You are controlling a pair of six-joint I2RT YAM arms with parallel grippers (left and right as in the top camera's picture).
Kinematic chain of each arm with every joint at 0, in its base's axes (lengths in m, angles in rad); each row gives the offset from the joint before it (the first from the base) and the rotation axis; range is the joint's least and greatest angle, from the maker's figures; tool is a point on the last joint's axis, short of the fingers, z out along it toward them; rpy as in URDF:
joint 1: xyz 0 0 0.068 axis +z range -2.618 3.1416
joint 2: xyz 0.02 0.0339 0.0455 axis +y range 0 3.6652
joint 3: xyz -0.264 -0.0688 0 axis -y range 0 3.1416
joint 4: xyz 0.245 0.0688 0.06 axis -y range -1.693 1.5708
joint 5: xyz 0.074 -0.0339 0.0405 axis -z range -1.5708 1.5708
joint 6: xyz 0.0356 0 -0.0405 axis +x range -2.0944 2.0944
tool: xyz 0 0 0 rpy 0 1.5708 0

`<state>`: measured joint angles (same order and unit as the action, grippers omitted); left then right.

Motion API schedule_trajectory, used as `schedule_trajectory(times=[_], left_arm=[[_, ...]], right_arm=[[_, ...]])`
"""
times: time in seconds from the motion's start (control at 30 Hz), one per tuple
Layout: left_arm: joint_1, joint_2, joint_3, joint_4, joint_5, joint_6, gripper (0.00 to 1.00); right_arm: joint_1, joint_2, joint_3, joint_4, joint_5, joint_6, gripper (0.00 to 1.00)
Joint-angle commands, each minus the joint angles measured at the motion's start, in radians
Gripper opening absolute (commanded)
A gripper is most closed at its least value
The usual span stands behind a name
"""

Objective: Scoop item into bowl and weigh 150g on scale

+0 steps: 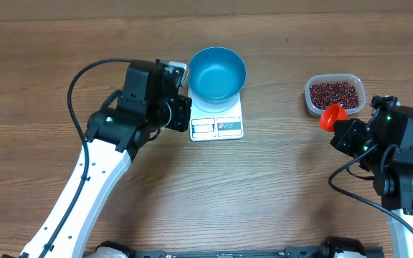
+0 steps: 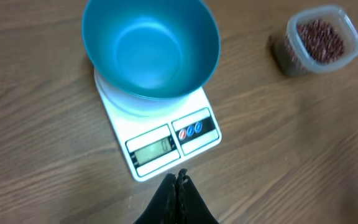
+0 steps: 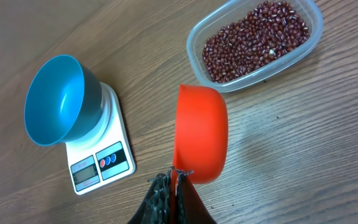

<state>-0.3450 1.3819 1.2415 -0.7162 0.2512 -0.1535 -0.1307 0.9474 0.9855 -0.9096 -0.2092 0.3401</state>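
Scooping step for us: right claw [image 3: 173, 180] clamps the scoop [image 3: 201, 134], left claw [image 2: 178, 183] pinched together, empty. Beans [image 3: 253, 40] in the tub [image 3: 194, 46] by the table's [image 1: 264, 201] right edge, bowl [image 1: 217, 73] empty on the scale [image 1: 217, 127]. Next we dip in.

No legible txt any view. Scale [image 2: 194, 111] display [image 2: 154, 149] blurred; btn label panel [image 2: 194, 129] unreadable.

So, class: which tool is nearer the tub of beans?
Right. The right tool, holding an orange scoop, is just beside the tub. The left tool is far across the table, beside the scale.
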Motion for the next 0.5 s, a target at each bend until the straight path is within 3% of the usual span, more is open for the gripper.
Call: schedule_trajectory(times=[0.0, 0.47], left_arm=[[0.004, 0.012, 0.002, -0.052, 0.011, 0.175, 0.04], [-0.01, -0.096, -0.023, -0.097, 0.033, 0.33, 0.05]], right_arm=[[-0.004, -0.003, 0.035, 0.004, 0.006, 0.003, 0.04], [-0.004, -0.003, 0.035, -0.005, 0.006, 0.003, 0.04]])
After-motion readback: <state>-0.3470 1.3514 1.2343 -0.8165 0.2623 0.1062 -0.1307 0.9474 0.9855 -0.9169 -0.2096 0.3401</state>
